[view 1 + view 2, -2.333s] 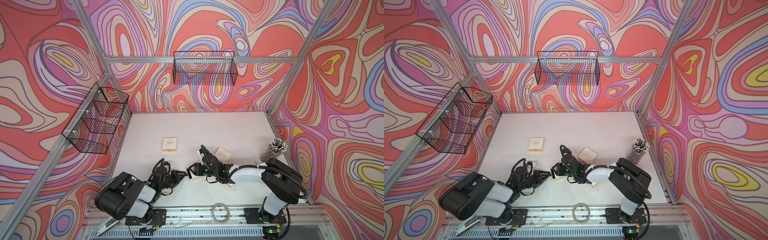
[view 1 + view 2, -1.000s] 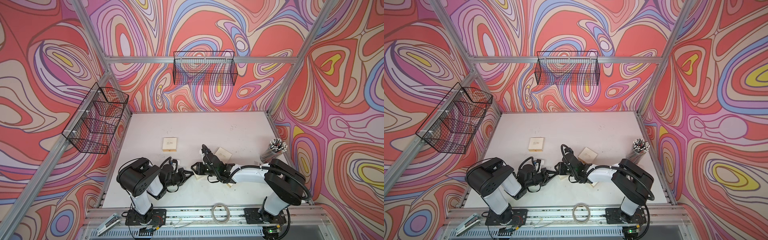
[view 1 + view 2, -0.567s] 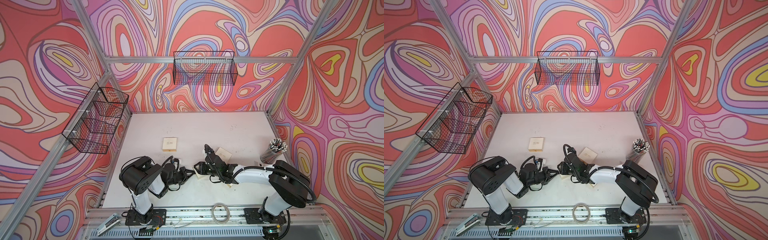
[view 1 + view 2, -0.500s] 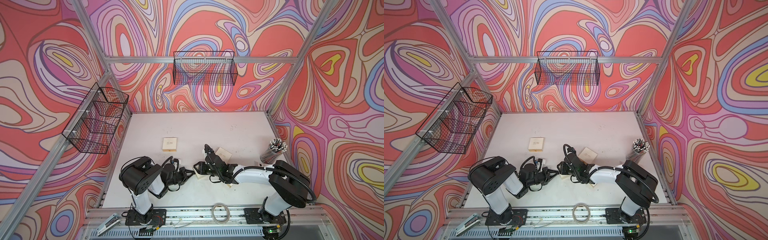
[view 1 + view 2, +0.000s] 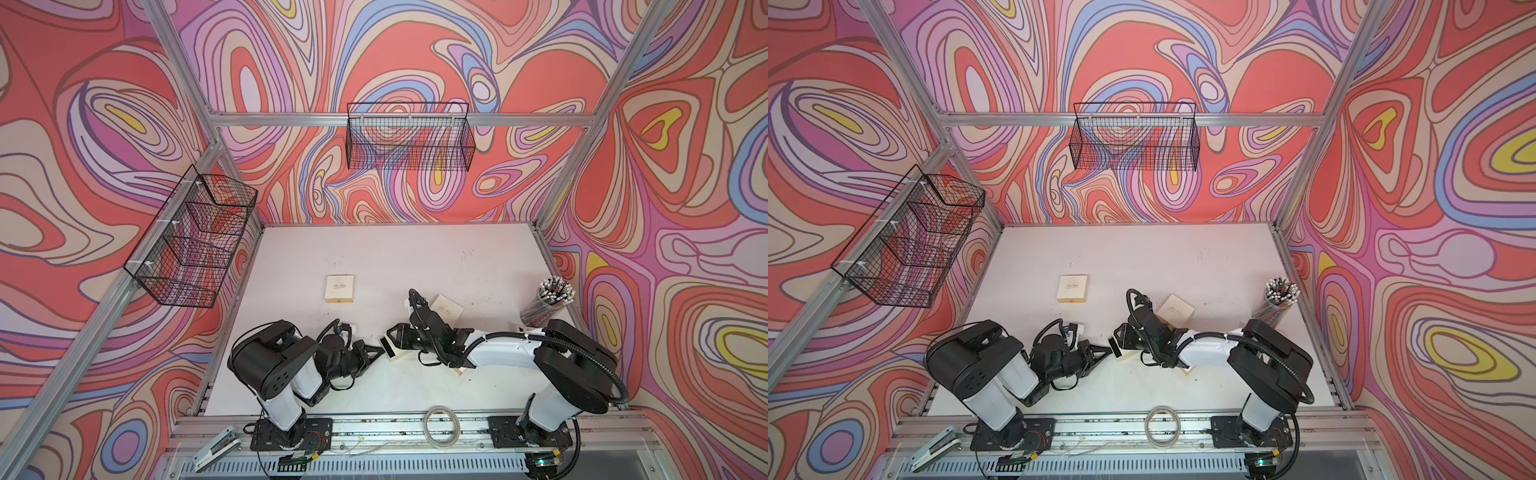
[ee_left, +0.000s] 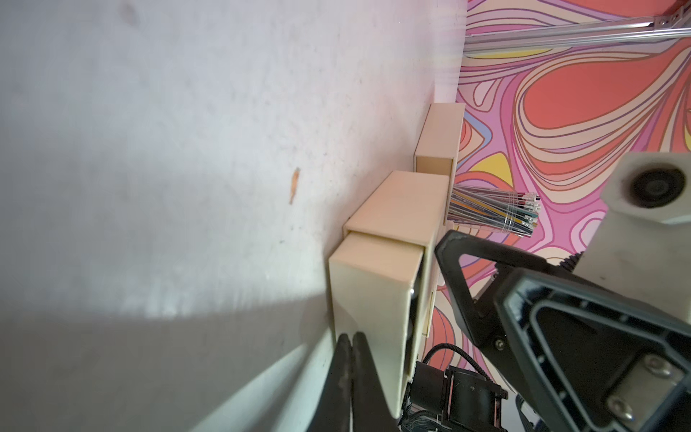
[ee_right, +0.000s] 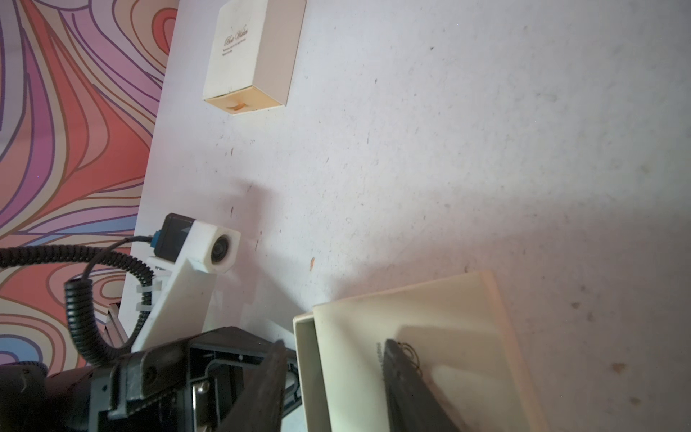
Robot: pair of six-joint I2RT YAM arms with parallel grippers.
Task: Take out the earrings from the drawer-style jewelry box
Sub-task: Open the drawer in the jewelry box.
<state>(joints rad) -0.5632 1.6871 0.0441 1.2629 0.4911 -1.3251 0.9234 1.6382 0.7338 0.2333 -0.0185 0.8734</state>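
Observation:
The cream drawer-style jewelry box (image 5: 392, 352) (image 5: 1120, 350) lies between my two grippers near the table's front. In the left wrist view its drawer (image 6: 368, 288) sticks a short way out of the sleeve (image 6: 396, 209), leaving a dark slit. The earrings are hidden inside. My left gripper (image 5: 379, 352) (image 6: 89, 336) is shut, its tips against the drawer's front face. My right gripper (image 5: 397, 341) (image 7: 332, 344) is shut on the box sleeve (image 7: 430, 318), one finger (image 7: 396, 359) lying on the lettered face.
A closed cream box (image 5: 339, 288) (image 7: 254, 56) lies further back on the left. Another cream box (image 5: 448, 308) (image 6: 437, 138) lies behind the right arm. A bundle of black white-tipped sticks (image 5: 549, 299) stands at the right edge. Wire baskets (image 5: 409, 139) hang on the walls.
The left arm has lifted its elbow and brought its shut gripper rightwards up to the box. The right gripper and box have drifted slightly right. The left gripper has moved back left a little and the drawer has come out a short way in the last half second.

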